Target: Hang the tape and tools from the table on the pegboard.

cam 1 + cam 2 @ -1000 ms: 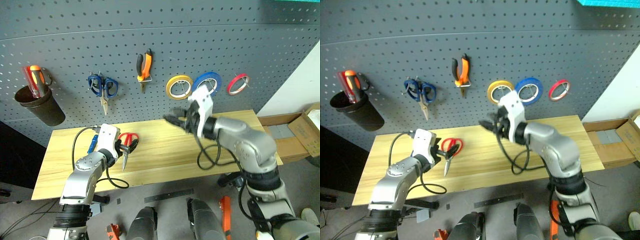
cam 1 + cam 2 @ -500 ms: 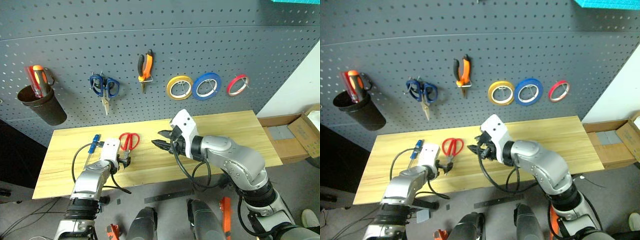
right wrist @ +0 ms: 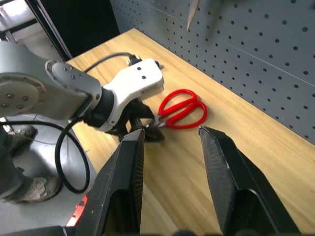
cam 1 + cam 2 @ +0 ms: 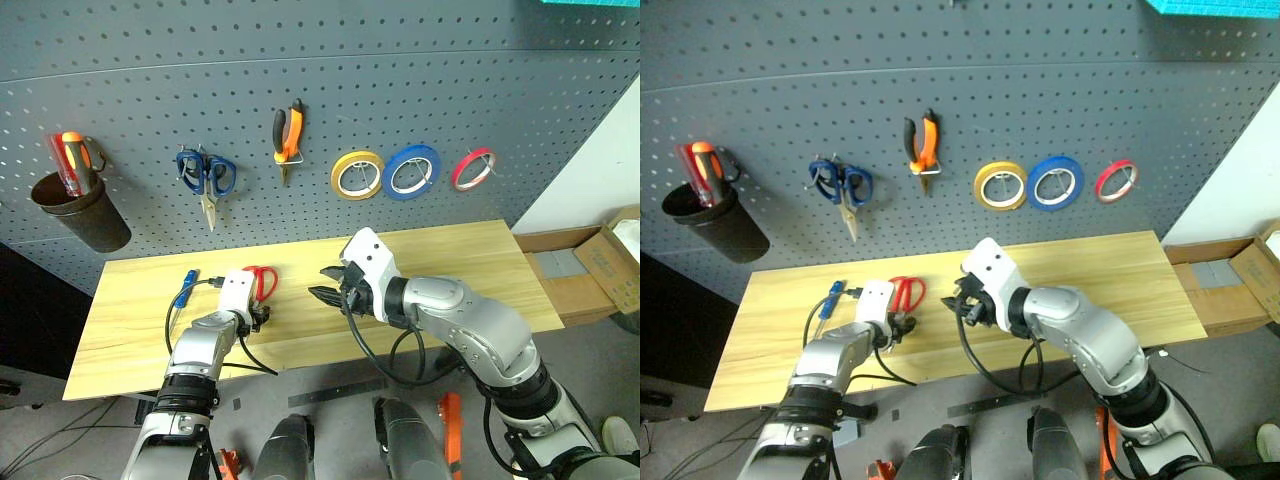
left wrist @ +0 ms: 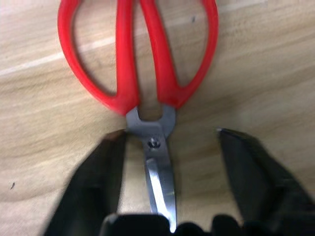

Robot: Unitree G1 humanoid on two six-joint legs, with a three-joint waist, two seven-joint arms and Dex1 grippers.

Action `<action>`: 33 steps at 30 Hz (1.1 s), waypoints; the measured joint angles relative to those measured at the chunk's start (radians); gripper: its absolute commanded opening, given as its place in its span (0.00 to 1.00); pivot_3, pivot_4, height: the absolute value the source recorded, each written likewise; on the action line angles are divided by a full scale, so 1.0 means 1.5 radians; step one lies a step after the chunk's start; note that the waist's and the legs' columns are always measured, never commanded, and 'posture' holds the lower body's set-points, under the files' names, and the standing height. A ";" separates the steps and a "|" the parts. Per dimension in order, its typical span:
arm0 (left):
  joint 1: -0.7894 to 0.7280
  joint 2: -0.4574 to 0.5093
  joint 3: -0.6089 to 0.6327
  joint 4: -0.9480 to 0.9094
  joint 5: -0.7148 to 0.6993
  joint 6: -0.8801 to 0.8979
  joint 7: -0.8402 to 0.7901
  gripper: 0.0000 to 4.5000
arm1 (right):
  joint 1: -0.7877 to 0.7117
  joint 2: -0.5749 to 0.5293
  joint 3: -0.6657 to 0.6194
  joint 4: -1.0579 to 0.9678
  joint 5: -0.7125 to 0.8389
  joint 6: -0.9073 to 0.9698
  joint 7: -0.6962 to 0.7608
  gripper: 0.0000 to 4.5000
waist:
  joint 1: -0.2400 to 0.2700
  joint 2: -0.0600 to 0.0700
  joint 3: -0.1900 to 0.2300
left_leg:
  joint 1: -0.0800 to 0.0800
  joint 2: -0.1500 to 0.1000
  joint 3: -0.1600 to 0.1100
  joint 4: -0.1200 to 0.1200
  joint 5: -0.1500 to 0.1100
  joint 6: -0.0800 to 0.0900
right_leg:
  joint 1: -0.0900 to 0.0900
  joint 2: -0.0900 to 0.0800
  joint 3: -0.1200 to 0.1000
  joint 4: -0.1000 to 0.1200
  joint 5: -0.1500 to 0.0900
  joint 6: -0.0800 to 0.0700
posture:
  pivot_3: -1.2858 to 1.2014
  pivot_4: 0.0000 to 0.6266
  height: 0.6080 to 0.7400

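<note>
Red-handled scissors [image 5: 140, 59] lie flat on the table [image 4: 460, 255], handles toward the pegboard [image 4: 450, 80]. My left gripper [image 4: 262, 318] is lowered over them. In its wrist view the two fingers [image 5: 93, 182] stand open on either side of the blade and pivot, not touching them. A slim blue-handled tool [image 4: 186, 289] lies just to the left. My right gripper [image 4: 322, 283] hovers open and empty over the table's middle, pointing at the scissors [image 3: 182, 109]. On the pegboard hang the thin red tape [image 4: 474, 168] and the orange-and-black pliers [image 4: 288, 130].
Blue-handled scissors [image 4: 205, 176], a yellow roll [image 4: 357, 175] and a blue roll [image 4: 412, 170] also hang on the pegboard. A dark cup [image 4: 85, 212] with red and orange handles in it hangs at the far left. Cardboard boxes [image 4: 600, 262] stand beyond the table's right end.
My left gripper has sunk onto the scissors and its fingers have drawn closer together around the blade. The right gripper has come down a little from in front of the rolls, still well above the table.
</note>
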State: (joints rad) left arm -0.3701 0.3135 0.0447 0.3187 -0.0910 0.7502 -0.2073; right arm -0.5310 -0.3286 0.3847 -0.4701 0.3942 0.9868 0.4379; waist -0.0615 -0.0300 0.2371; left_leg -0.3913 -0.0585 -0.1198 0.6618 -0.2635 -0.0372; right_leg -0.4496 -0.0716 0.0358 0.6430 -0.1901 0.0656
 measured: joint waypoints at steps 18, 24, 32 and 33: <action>0.127 -0.013 0.039 -0.170 -0.019 -0.073 -0.007 0.05 | 0.007 -0.087 -0.015 -0.017 -0.016 -0.037 0.060 0.37 | -0.009 0.000 0.000 | -0.001 0.000 0.002 0.000 0.000 0.000 | 0.000 0.000 0.001 -0.001 0.000 0.000 | 0.47 0.35 1.00; 0.234 0.025 0.050 -0.358 -0.021 -0.207 -0.062 0.05 | 0.042 -0.141 -0.054 -0.050 -0.034 -0.105 0.091 0.37 | -0.008 0.000 0.000 | -0.001 0.001 0.004 -0.001 0.000 0.000 | 0.000 0.000 0.001 -0.003 0.000 0.000 | 0.47 0.33 1.00; 0.320 0.040 0.121 -0.500 -0.043 -0.290 -0.085 0.05 | 0.010 -0.144 -0.177 -0.082 0.062 -0.113 0.142 0.37 | -0.008 0.000 0.000 | -0.001 0.001 0.005 0.000 -0.001 0.001 | 0.001 0.000 0.002 -0.004 -0.001 0.002 | 0.48 0.30 1.00; 0.320 0.040 0.128 -0.505 -0.044 -0.294 -0.085 0.05 | -0.003 -0.144 -0.188 -0.087 0.073 -0.113 0.147 0.37 | -0.007 0.000 0.000 | 0.000 0.001 0.005 0.000 -0.001 0.001 | 0.001 0.000 0.001 -0.004 -0.001 0.002 | 0.48 0.30 1.00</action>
State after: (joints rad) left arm 0.1100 0.3736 0.2369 -0.4388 -0.1576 0.3087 -0.3350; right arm -0.5356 -0.5444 0.1022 -0.6002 0.5034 0.8174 0.6581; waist -0.0722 -0.0304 0.2365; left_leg -0.3917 -0.0566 -0.1127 0.6617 -0.2650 -0.0354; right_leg -0.4474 -0.0714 0.0378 0.6365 -0.1911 0.0691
